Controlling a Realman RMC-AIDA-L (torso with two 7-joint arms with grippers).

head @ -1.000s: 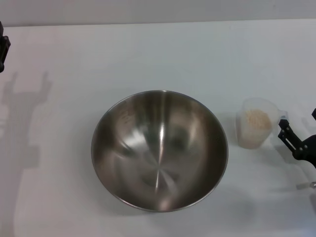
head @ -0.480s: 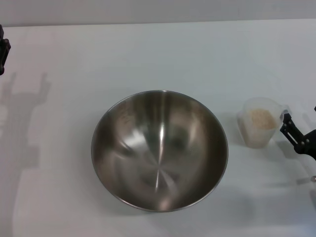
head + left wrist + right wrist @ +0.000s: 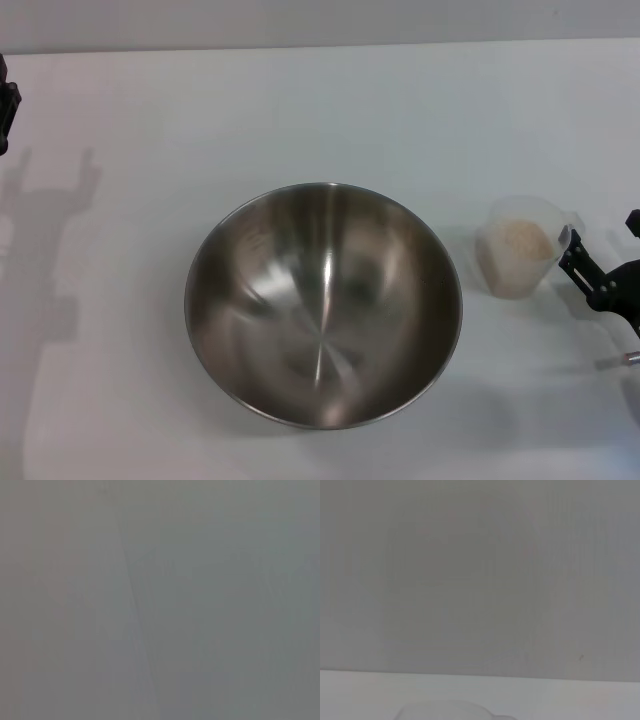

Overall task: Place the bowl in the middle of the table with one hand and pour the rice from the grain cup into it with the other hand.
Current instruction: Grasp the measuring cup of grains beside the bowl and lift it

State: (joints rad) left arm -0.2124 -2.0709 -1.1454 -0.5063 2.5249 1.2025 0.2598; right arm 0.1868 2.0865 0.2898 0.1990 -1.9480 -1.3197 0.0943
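The steel bowl (image 3: 322,300) stands upright in the middle of the white table (image 3: 330,110), and nothing is in it. To its right is the clear grain cup (image 3: 518,258), holding pale rice (image 3: 520,240). My right gripper (image 3: 596,248) reaches in from the right edge, its black fingers open at the cup's side handle. A faint curved rim that may be the grain cup (image 3: 450,713) shows at the edge of the right wrist view. Only a small black part of my left gripper (image 3: 6,105) shows, at the far left edge, away from the bowl.
Shadows of the left arm fall on the table at the left. A grey wall runs behind the table's far edge (image 3: 320,45). The left wrist view shows only a plain grey surface.
The right gripper and the cup shifted slightly right, then back left and a little farther from me. The bowl and the left arm stayed put.
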